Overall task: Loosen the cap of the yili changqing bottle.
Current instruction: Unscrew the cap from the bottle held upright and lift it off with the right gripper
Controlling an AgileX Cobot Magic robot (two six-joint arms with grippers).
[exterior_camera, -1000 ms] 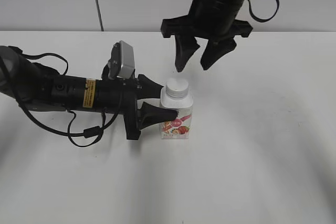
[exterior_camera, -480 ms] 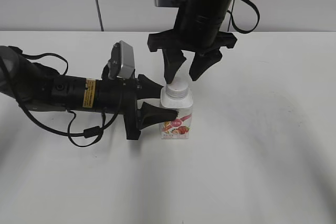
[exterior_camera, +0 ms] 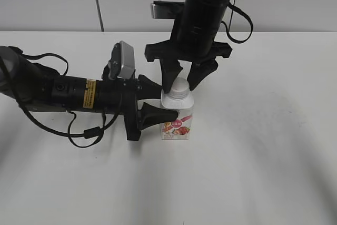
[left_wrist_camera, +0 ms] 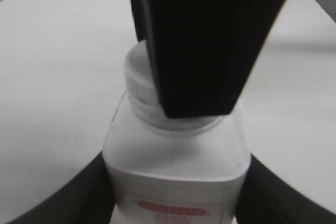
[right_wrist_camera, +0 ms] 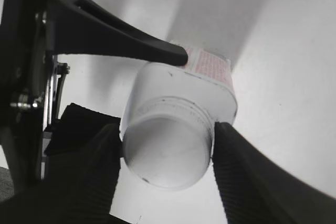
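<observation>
The yili changqing bottle (exterior_camera: 178, 119) stands upright on the white table, white with a pink-red label. My left gripper (exterior_camera: 166, 101) reaches in from the left and is shut on the bottle's body; its fingers show at both sides of the bottle (left_wrist_camera: 176, 166) in the left wrist view. The white cap (exterior_camera: 180, 88) is on the neck. My right gripper (exterior_camera: 182, 81) hangs straight down over it, open, with a finger on either side of the cap (right_wrist_camera: 165, 156), very close to its rim. One right finger hides part of the cap (left_wrist_camera: 137, 72) in the left wrist view.
The white table (exterior_camera: 263, 146) stretches around the bottle. A grey wall with a vertical seam (exterior_camera: 96, 1) stands behind. The left arm's cable (exterior_camera: 87, 133) loops on the table left of the bottle.
My right gripper has come down and to the left from above the bottle, until its fingers flank the cap. The left gripper and the bottle have not moved.
</observation>
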